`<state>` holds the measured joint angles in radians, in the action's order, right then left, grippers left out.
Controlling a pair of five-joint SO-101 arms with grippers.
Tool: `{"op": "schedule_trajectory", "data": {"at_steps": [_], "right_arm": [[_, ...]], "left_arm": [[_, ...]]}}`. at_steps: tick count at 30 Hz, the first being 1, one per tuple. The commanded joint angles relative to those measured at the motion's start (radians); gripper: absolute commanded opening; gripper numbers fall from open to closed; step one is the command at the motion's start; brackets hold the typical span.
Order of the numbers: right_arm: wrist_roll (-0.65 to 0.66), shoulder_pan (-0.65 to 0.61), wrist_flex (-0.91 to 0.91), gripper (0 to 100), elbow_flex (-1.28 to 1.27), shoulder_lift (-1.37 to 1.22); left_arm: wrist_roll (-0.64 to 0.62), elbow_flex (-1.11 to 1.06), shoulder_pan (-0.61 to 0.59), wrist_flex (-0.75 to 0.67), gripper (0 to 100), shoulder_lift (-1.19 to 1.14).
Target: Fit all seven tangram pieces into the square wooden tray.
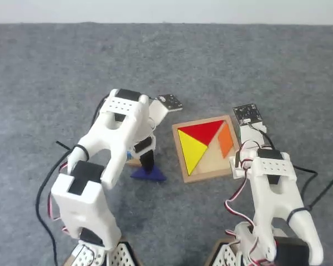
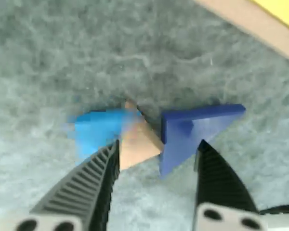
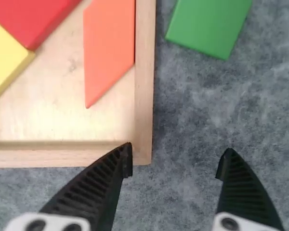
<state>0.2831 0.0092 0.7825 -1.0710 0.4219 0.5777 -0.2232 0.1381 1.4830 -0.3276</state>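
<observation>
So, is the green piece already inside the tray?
No, the green piece lies outside the tray, just beyond its rim.

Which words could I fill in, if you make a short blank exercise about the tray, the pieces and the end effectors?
1. The wooden tray now holds ___ coloured pieces.
2. The green piece lies ___ the tray.
3. The left end effector and the right end effector are both ___.
Missing words: three; outside; open.
</observation>
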Motion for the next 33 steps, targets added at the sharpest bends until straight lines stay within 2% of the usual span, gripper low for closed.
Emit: {"op": "schedule_trajectory", "data": {"at_steps": [1, 11, 16, 24, 29, 33], "right_arm": [[0.008, 0.015, -0.018, 28.4, -0.002, 0.028], [0.008, 0.015, -0.018, 28.4, -0.002, 0.028], [0.008, 0.015, -0.015, 28.4, -0.002, 0.028], [0.008, 0.015, -0.015, 28.4, -0.002, 0.028], [0.008, 0.015, -0.013, 28.4, -0.002, 0.028], [0.008, 0.015, -0.016, 28.4, -0.002, 0.028]], "left_arm": [[-0.009, -0.01, -0.012, -0.002, 24, 0.041], [-0.011, -0.125, -0.025, -0.166, 24, 0.041], [-0.061, -0.127, -0.026, -0.209, 24, 0.041], [-0.057, -0.127, -0.058, -0.209, 6, 0.041], [0.017, -0.136, -0.123, -0.207, 4, 0.041], [0.032, -0.153, -0.118, -0.212, 2, 0.041]]}}
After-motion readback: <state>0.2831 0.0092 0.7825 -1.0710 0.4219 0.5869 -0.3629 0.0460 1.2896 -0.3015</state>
